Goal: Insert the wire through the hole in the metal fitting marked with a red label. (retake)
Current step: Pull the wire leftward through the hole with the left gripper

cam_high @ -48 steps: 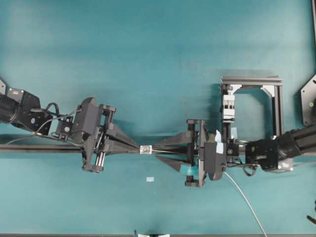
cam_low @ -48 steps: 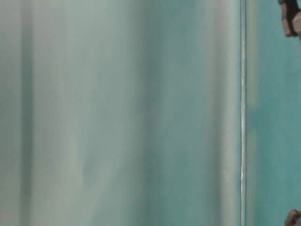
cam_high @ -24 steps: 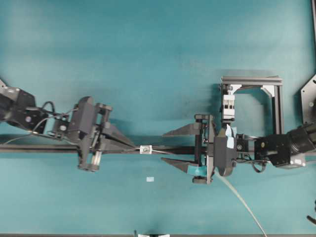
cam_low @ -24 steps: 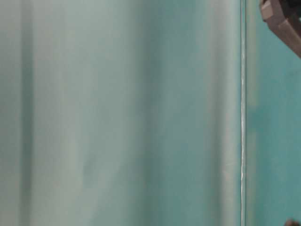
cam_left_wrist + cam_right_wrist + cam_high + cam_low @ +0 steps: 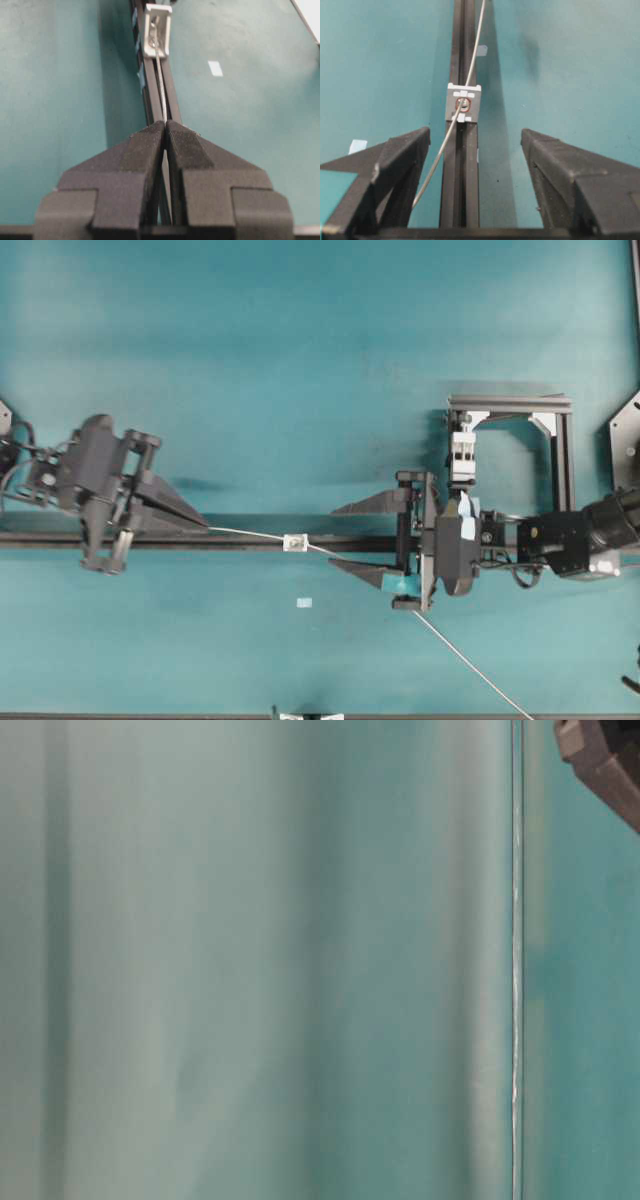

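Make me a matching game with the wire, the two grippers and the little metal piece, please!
Things:
1. left gripper
2. right gripper
3. wire
4. fitting

States:
A. open wide, holding nothing
B. sits on the black rail
C. shut on the wire
D. runs through the hole

Pairs: 1-C, 2-A, 3-D, 4-B

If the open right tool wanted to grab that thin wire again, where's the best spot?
Probably the bare stretch of the wire just on its own side of the metal fitting, closing the right tool from either side across the strand, since it hangs free there.
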You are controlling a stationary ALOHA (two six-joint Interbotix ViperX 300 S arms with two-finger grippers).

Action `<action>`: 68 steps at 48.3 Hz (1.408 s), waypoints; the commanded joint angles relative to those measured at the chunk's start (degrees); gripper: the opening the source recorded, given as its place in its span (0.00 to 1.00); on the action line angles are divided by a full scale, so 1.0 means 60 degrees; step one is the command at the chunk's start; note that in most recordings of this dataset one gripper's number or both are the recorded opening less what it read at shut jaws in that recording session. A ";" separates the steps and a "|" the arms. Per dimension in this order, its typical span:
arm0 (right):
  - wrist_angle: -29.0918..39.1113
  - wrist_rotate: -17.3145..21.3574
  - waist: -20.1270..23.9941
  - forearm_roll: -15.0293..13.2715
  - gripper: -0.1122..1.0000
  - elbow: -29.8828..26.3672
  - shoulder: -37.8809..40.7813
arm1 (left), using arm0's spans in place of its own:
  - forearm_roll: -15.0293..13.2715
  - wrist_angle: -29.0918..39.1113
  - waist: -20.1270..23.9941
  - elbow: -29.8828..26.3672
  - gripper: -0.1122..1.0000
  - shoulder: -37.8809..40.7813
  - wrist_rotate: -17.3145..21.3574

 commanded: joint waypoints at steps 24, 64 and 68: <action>-0.0044 0.0015 0.0029 -0.0029 0.82 -0.0029 -0.0308 | 0.0073 0.0483 -0.0352 0.1230 0.01 -0.1919 0.0132; -0.0044 0.0015 0.0029 -0.0029 0.82 -0.0059 -0.0308 | 0.0059 0.1743 -0.0352 0.1084 0.01 -0.2695 -0.0190; -0.0044 0.0015 0.0029 -0.0015 0.82 -0.0059 -0.0308 | 0.0029 0.1729 -0.0352 0.1084 0.02 -0.2710 -0.0264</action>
